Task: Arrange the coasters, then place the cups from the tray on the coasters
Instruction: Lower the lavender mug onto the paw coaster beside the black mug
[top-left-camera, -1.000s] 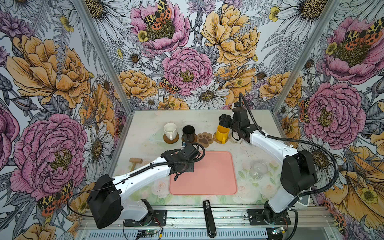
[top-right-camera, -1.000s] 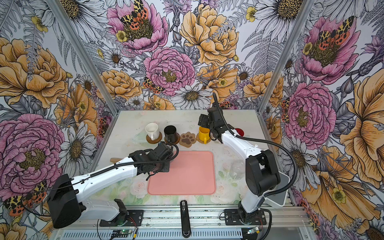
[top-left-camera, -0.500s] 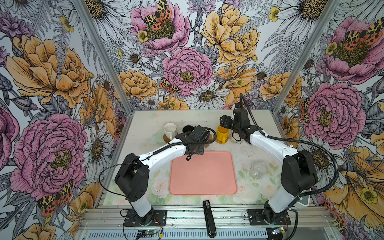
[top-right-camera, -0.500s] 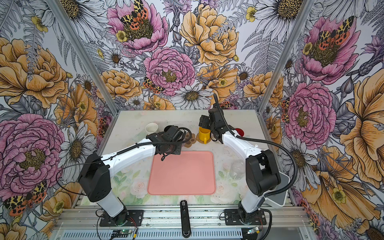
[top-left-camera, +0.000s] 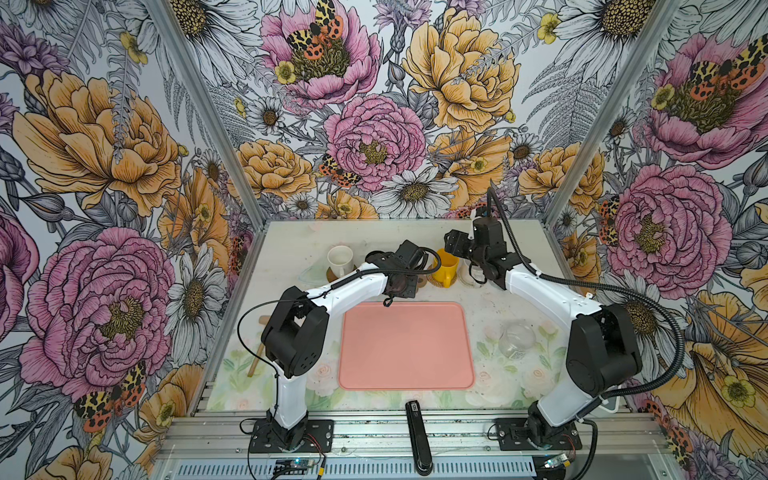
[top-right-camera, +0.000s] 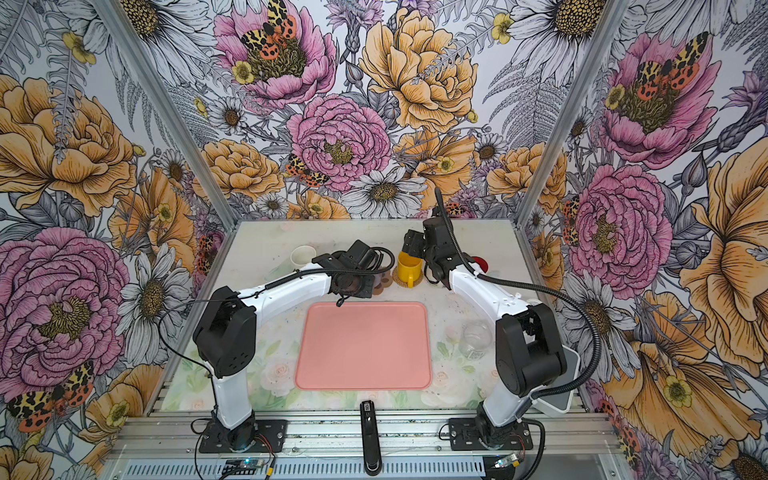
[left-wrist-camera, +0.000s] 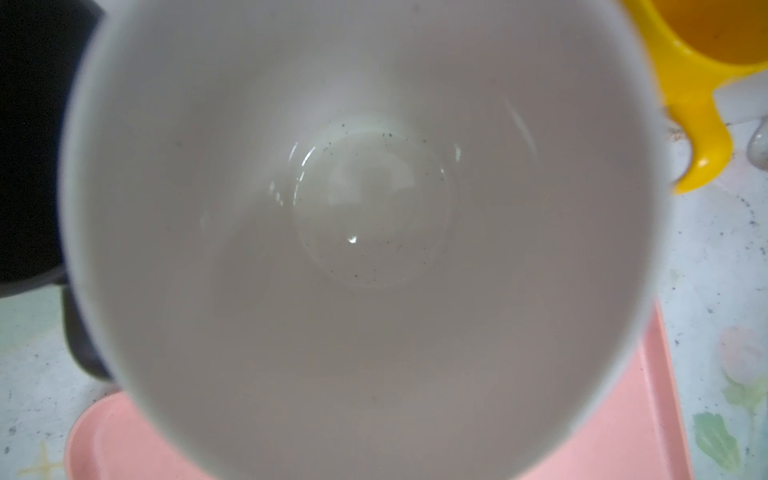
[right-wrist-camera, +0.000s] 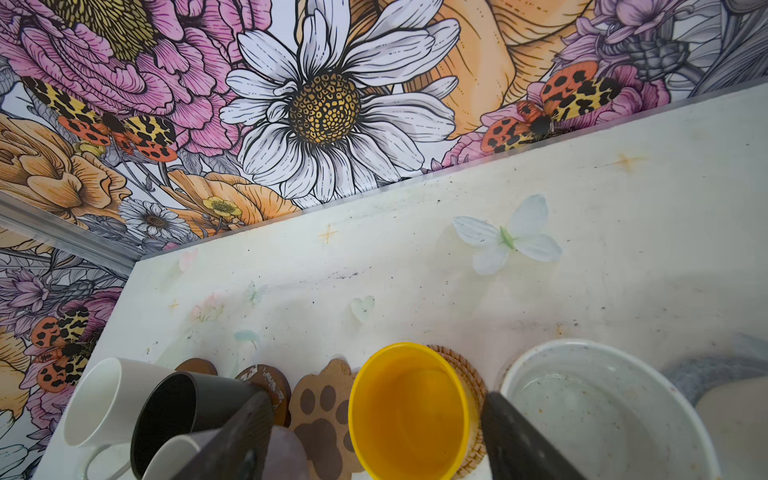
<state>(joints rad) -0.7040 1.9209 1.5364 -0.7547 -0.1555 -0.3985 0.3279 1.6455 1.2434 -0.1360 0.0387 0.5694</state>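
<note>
The pale counter (top-left-camera: 374, 237) carries the salmon tray (top-left-camera: 405, 345), which lies bare, and the coasters and most of the cups stand in a row just past the tray's far edge. The left gripper (top-left-camera: 400, 286) reaches over the middle of that far edge, its fingers drawn narrow on the lavender cup (left-wrist-camera: 365, 232). The cup's white inside fills the left wrist view, and the fingers themselves are hidden there. The right gripper (right-wrist-camera: 374, 401) hangs past the tray's far right corner. Its fingers (right-wrist-camera: 515, 436) are spread wide above the yellow cup (top-left-camera: 444, 268), plainly clear of it. The white cup (top-left-camera: 340, 259) stands past the tray's far left corner with the black cup (right-wrist-camera: 174, 415) beside it, and the speckled cup (right-wrist-camera: 598, 407) is rightmost. A clear glass jar (top-left-camera: 516, 338) rests just right of the tray. The golden woven coaster (right-wrist-camera: 465, 374) lies under the yellow cup. The tan paw coaster (right-wrist-camera: 324, 415) sits beside it, its near edge overlapped by the lavender cup, though I cannot tell if they touch. One brown disc (top-left-camera: 331, 274) lies under the white cup, and a second brown disc (right-wrist-camera: 266, 382) shows behind the black one
</note>
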